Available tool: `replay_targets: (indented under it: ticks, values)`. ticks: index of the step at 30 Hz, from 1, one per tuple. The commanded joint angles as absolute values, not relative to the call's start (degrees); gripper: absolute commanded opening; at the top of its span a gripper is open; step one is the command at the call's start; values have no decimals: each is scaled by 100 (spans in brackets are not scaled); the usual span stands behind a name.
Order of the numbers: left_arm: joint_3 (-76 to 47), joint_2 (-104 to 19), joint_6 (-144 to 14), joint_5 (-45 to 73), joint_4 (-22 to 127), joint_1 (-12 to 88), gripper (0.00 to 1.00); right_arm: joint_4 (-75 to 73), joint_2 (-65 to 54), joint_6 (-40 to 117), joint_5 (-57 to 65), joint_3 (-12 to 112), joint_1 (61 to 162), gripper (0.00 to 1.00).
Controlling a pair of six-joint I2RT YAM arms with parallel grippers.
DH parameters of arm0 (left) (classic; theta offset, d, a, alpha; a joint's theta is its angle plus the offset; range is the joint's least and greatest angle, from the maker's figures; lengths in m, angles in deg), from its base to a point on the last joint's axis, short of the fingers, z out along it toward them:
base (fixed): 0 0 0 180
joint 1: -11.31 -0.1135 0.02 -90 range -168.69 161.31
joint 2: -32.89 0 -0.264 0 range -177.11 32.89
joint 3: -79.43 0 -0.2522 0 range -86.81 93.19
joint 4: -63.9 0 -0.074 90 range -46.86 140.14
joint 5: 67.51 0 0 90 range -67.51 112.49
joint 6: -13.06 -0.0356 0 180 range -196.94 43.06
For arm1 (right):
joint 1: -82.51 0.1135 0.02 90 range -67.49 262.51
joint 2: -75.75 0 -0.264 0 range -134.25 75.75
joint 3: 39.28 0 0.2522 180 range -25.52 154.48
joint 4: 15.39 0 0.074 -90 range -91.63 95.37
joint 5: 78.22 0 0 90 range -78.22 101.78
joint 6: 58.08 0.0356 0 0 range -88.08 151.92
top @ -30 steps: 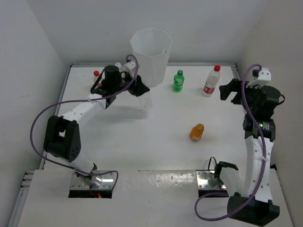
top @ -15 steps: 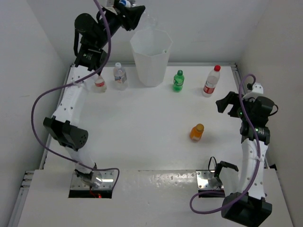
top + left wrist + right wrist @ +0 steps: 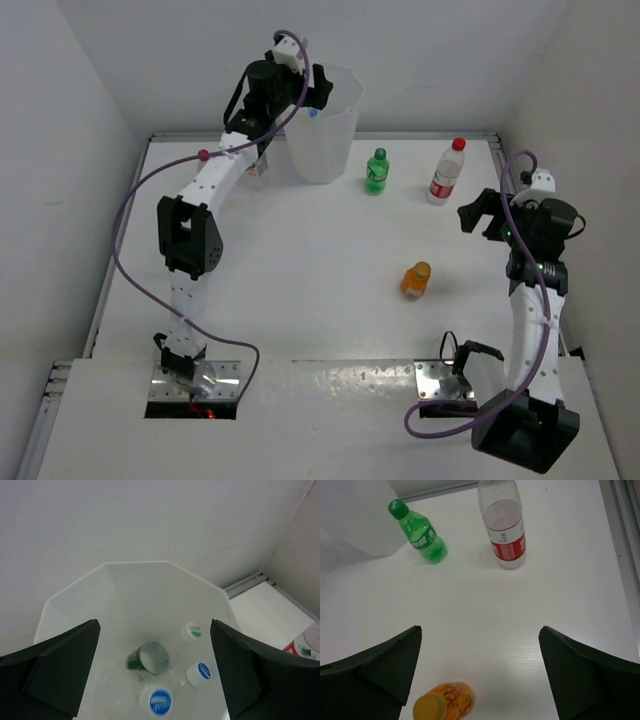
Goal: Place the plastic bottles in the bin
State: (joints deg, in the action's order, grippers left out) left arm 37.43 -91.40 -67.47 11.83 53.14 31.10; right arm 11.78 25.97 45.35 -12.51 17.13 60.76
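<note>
FAR EDGE, WHITE TABLE (image 3: 300, 300): Nr the far-left corner a red cap (image 3: 204, 155) shows beside the left arm (image 3: 215, 180), which hides the bottle under it. The arm reaches across to the middle of the far edge, where the left gripper (image 3: 318, 88) hangs over the rim of the white faceted bin (image 3: 325, 150). Its jaws are spread wide w/ nothing btw them.

The left wrist view looks at a slant into the bin. At the bottom lie a blue-capped bottle (image 3: 160, 700), a second blue-marked cap (image 3: 199, 671) and a white cap w/ a green mark (image 3: 191, 630). There is also a bottle seen end-on (image 3: 149, 657) w/ green at its side.

Just right of the bin, nr the far edge, a green bottle (image 3: 376, 170) stands upright. An orange bottle (image 3: 415, 281) stands alone right of centre, well apart from the others. A clear red-capped bottle (image 3: 447, 172) w/ a red label stands upright nr the far-right corner.

By the right edge the right gripper (image 3: 478, 212) hovers over the table, jaws released and empty, touching no bottle. Its wrist cam takes in the green, red-capped and orange bottles on the table ahead, and a bit of the bin at upper left.
</note>
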Motion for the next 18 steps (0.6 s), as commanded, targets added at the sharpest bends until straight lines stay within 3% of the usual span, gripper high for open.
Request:
replay_targets:
  ticks: [1, 10, 18]
  values:
    - [4255, -8602, -6754, 1256, 5683, 3126, 100, 349, 2207, 4265, -1230, 1711, 6115, 99]
    - [4486, -7426, -7096, 1089, 5181, 3179, 100, -1269, 642, 3658, -1484, 1807, 6362, 99]
    - [2475, -5432, -7202, 1159, 4725, 3127, 100, -2149, -903, 3781, -1626, 2659, 6634, 100]
